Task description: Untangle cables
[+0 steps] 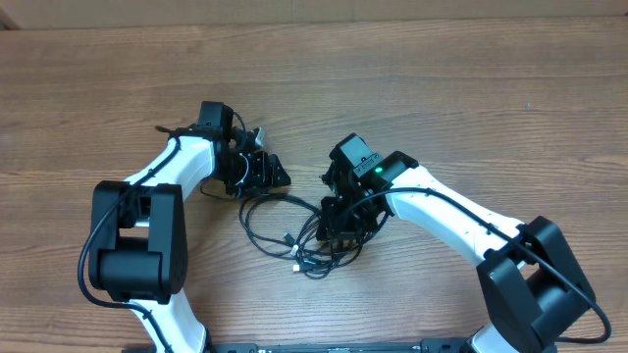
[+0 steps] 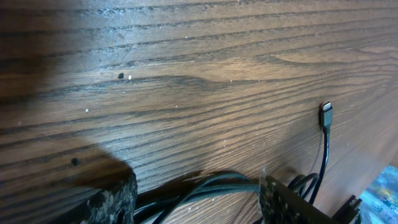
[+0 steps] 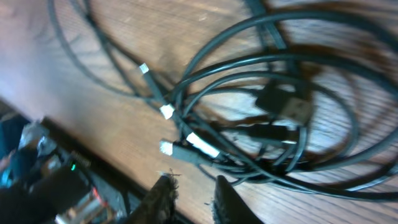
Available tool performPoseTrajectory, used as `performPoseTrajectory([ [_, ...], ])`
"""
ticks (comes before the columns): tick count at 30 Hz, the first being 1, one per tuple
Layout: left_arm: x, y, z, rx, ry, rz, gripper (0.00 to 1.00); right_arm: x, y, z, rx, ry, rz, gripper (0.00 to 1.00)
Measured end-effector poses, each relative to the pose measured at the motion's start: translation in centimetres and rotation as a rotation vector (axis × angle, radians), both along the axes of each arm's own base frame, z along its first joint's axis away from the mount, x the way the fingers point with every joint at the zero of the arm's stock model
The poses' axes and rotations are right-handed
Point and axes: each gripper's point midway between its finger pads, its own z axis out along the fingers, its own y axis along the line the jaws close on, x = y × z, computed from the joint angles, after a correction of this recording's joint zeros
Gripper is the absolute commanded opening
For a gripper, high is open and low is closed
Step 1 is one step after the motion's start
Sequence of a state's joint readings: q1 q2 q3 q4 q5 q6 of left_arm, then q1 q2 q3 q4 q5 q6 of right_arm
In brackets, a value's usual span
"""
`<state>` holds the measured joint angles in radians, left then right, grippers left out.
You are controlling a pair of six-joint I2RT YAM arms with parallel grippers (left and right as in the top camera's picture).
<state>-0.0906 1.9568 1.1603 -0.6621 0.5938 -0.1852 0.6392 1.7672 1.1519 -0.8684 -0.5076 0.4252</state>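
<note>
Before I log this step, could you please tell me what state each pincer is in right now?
Left pincer: open, cables running between its fingers.
Right pincer: fingers nearly together, nothing visibly between; slightly open.

The cables are thin black cords lying in a loose tangle of overlapping loops flat on the wood, around the middle of the scene and a little toward the near side. The loops cross one another several times and none is pulled taut. Small silver-tipped plug ends lie close together where the strands bunch, and a broader flat black plug rests inside the loops. One cord runs off alone, and its small plug lies apart from the rest.
</note>
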Motion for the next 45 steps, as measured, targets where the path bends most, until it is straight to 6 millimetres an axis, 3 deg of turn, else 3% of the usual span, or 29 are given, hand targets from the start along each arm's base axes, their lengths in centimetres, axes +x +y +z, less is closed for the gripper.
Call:
performPoseTrajectory([
  [1, 0.0, 0.0, 0.0, 0.0, 0.0, 0.0, 0.66, 0.2, -0.2, -0.5, -0.02, -0.01, -0.028, 0.41],
  [3, 0.0, 0.0, 0.0, 0.0, 0.0, 0.0, 0.66, -0.1, 0.2, -1.4, -0.018, -0.028, -0.023, 0.48],
  [9, 0.0, 0.0, 0.0, 0.0, 0.001, 0.002, 0.67, -2.8, 3.4, -1.7, -0.012, -0.113, 0.131, 0.49],
  [12, 0.0, 0.0, 0.0, 0.0, 0.001, 0.002, 0.67, -3.9, 3.8, -1.9, -0.03, -0.133, 0.181, 0.59],
  [18, 0.0, 0.0, 0.0, 0.0, 0.001, 0.002, 0.68, -4.7, 0.8, -2.1, -0.17, -0.142, 0.297, 0.75],
  [19, 0.0, -0.1, 0.0, 0.0, -0.001, 0.002, 0.69, -4.4, 0.7, -1.9, -0.176, -0.164, 0.323, 0.72],
  [21, 0.1, -0.1, 0.1, -0.001, -0.001, 0.002, 0.7, -3.9, 0.9, -1.7, -0.172, -0.204, 0.365, 0.56],
  [23, 0.2, 0.0, 0.1, 0.001, -0.007, 0.002, 0.7, -3.8, 0.9, -1.6, -0.164, -0.232, 0.421, 0.51],
  [32, 0.2, 0.0, 0.1, 0.003, -0.009, 0.002, 0.72, -5.8, 2.3, -2.1, -0.232, -0.415, 0.714, 0.52],
  [36, 0.2, 0.0, 0.1, 0.001, -0.009, 0.002, 0.73, -5.0, 3.0, -2.1, -0.291, -0.532, 0.749, 0.51],
  [39, 0.2, -0.1, 0.2, -0.001, -0.009, 0.002, 0.73, -4.1, 3.7, -2.2, -0.293, -0.597, 0.747, 0.44],
  [43, 0.2, -0.1, 0.2, -0.001, -0.009, 0.002, 0.74, -3.9, 3.0, -2.8, -0.325, -0.608, 0.758, 0.32],
  [44, 0.2, -0.1, 0.2, -0.001, -0.009, 0.002, 0.74, -3.9, 3.0, -2.8, -0.325, -0.611, 0.76, 0.34],
  [45, 0.2, -0.1, 0.2, -0.001, -0.009, 0.002, 0.74, -3.9, 3.0, -2.8, -0.323, -0.612, 0.767, 0.42],
])
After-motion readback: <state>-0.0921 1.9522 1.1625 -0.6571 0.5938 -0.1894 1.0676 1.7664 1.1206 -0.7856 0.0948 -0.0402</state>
